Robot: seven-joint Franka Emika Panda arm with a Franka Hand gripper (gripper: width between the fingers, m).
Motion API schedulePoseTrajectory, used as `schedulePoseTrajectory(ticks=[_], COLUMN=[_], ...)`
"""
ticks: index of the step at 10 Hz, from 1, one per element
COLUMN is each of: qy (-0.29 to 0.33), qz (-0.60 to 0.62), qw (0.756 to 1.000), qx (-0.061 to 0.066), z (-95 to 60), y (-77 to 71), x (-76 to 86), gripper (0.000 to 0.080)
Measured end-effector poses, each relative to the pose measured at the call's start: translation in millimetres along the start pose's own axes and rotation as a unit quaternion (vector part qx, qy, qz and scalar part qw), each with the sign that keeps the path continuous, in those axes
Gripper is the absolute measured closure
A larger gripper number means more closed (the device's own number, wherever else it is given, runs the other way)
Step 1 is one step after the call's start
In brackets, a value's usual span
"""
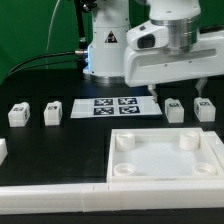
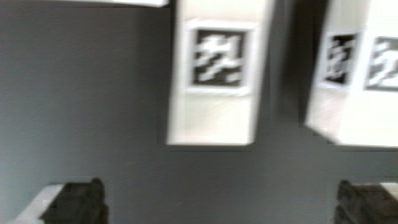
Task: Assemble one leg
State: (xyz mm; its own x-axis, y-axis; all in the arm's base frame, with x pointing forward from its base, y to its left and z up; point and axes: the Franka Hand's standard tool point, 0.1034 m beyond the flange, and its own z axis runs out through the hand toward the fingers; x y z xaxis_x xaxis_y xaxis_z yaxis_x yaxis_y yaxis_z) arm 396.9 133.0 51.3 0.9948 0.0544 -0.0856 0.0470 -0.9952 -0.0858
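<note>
Several legs, small white blocks with black-and-white tags, lie on the dark table. Two are at the exterior view's left (image 1: 17,115) (image 1: 53,112) and two at its right (image 1: 175,109) (image 1: 205,109). My gripper (image 1: 178,93) hangs just behind the right pair, open and empty. In the wrist view one leg (image 2: 217,75) lies lengthwise ahead of the gap between my fingertips (image 2: 75,201), and a second leg (image 2: 356,70) lies beside it, partly cut off. My gripper (image 2: 222,205) touches neither.
The marker board (image 1: 112,106) lies between the two pairs of legs. A large flat white panel with round corner sockets (image 1: 165,172) lies in front. A white rail (image 1: 50,196) runs along the front edge. The robot base (image 1: 103,45) stands behind.
</note>
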Motion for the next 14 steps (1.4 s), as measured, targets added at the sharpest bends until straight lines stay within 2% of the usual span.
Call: schedulePoseTrajectory(ticks=[3,5,6,8,9,11,12,14], qy=[-0.004,-0.002,-0.005,-0.006,-0.052,-0.137,-0.223,-0.314], qz=[0.002,0.005,-0.001,0.000,-0.008,-0.009,0.007,0.005], qw=[1.000,1.000,1.000,1.000,0.999,0.990,0.975,0.949], qx=[0.002,0.005,0.006,0.005,-0.005,-0.011,-0.022,-0.025], z=[3.5,5.2,5.8,6.2,6.8,6.1,9.7,15.0], y=[-38.3,-66.0,-70.0,-68.5,-64.0,-62.7,-60.0,-65.8], x=[-9.8,-9.1,-7.6,-8.1,-14.5,-13.3,-20.4,-20.3], gripper=[0.0151,0.0151,0.0151,0.0151,0.0151,0.0151,0.0151,0.0151])
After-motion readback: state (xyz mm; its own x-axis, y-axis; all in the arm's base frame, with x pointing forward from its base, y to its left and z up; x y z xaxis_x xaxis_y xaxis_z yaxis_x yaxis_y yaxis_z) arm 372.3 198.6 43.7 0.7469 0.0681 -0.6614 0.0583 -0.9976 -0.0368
